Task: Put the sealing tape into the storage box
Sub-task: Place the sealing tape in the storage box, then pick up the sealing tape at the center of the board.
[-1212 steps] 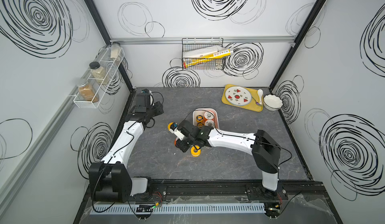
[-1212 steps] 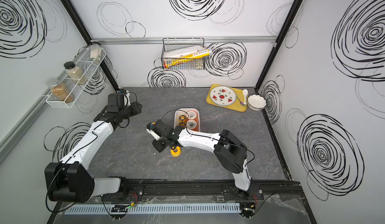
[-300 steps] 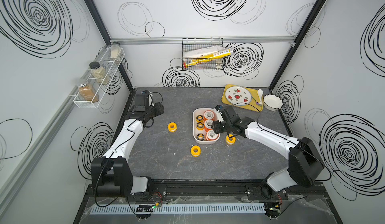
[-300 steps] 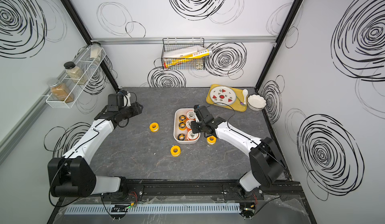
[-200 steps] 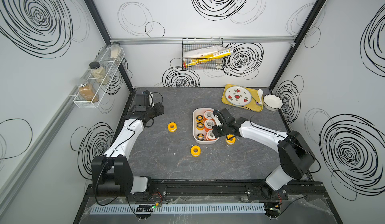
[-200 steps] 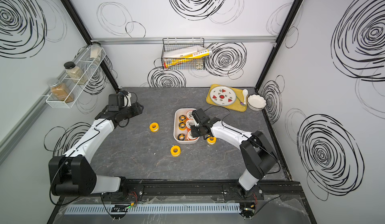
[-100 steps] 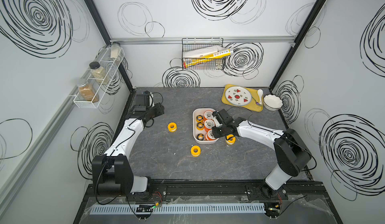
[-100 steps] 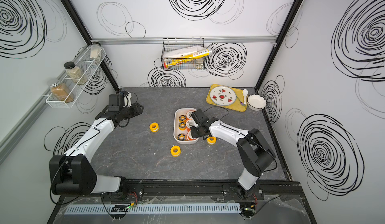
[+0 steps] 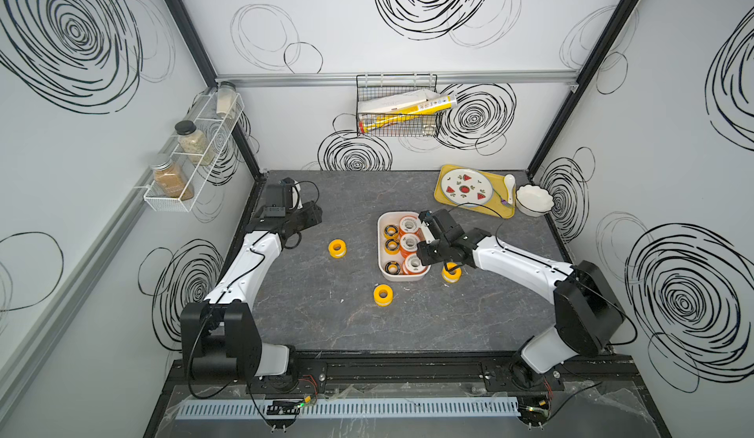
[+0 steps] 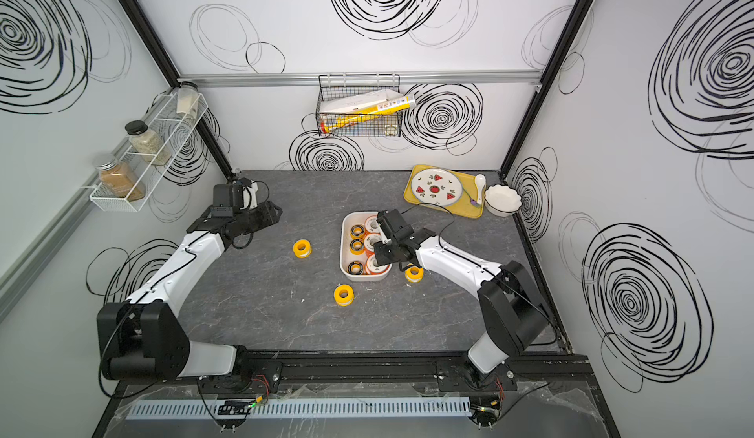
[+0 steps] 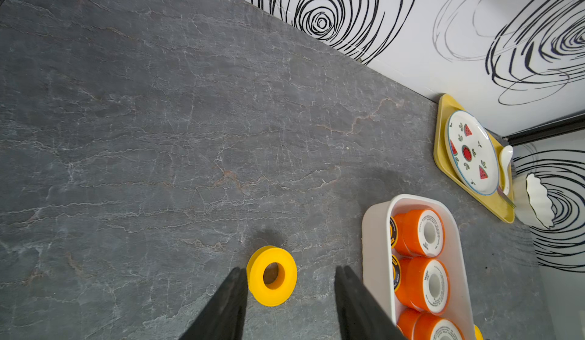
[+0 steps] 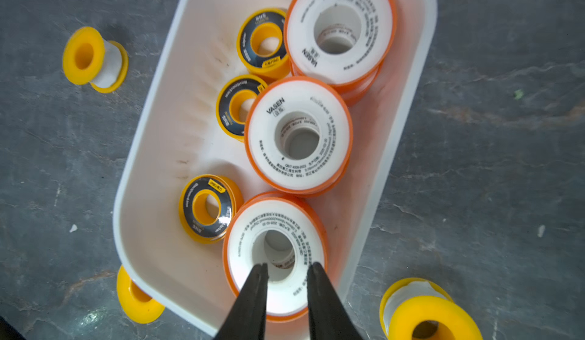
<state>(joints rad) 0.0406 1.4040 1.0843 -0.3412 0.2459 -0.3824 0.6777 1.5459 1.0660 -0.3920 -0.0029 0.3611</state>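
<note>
The storage box [image 9: 381, 252], a white tub, stands mid-table in both top views [image 10: 344, 252]. It holds orange sealing tape spools [image 12: 299, 135] with white faces and yellow ones with black faces [image 12: 205, 208]. Three yellow spools lie on the table: left of the box [image 9: 337, 248], in front of it [image 9: 383, 294], and at its near right corner [image 9: 451, 273]. My right gripper [image 12: 286, 267] hovers over the orange spool at the box's near end [image 12: 275, 253], jaws slightly apart with nothing between them. My left gripper [image 11: 289, 269] is open and empty at the far left [image 9: 316, 213]; the left yellow spool [image 11: 271, 275] lies beyond its fingertips.
A yellow tray [image 9: 495, 207] with a watermelon plate [image 9: 467, 187] and a spoon sits at the back right, beside a white scalloped bowl [image 9: 533, 200]. A wire basket [image 9: 398, 109] hangs on the back wall. A spice rack [image 9: 191, 158] hangs on the left wall.
The right arm swung from the table's left-middle to above the box, and in the last half second it edged back to the right. The left arm has moved slightly.
</note>
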